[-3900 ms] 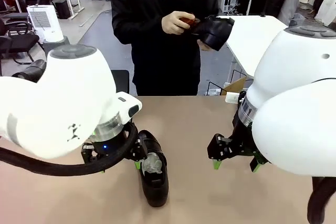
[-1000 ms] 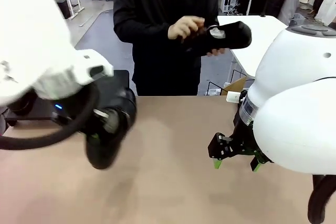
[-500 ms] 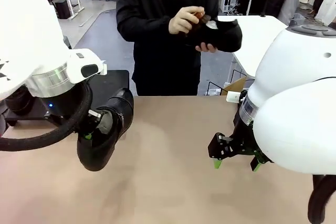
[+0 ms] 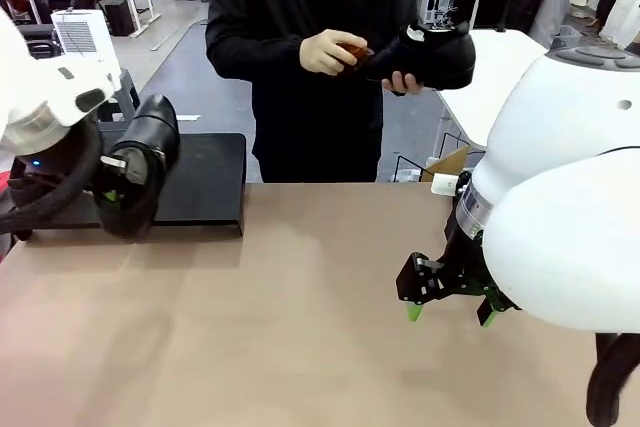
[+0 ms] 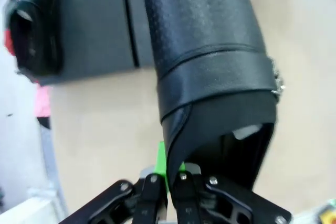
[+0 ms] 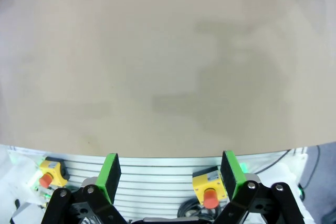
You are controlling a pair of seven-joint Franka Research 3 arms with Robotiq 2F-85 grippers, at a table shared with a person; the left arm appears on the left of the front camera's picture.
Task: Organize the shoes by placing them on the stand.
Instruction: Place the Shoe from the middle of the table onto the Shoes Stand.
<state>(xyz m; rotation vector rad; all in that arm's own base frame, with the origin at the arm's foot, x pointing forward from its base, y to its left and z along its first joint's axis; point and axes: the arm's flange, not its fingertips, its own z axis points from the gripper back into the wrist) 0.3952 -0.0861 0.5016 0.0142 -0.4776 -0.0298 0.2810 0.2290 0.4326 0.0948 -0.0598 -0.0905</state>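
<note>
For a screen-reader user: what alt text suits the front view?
The left gripper holds a black shoe by the stand, far left. The right gripper hangs open over the table; a person opposite holds another shoe.

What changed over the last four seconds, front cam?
The left gripper closed on a shoe, lifted it off the middle of the table and carried it to the robot's left, up to the stand's front edge. The right gripper stayed open above the table, unmoved. The person still holds a second shoe.
</note>
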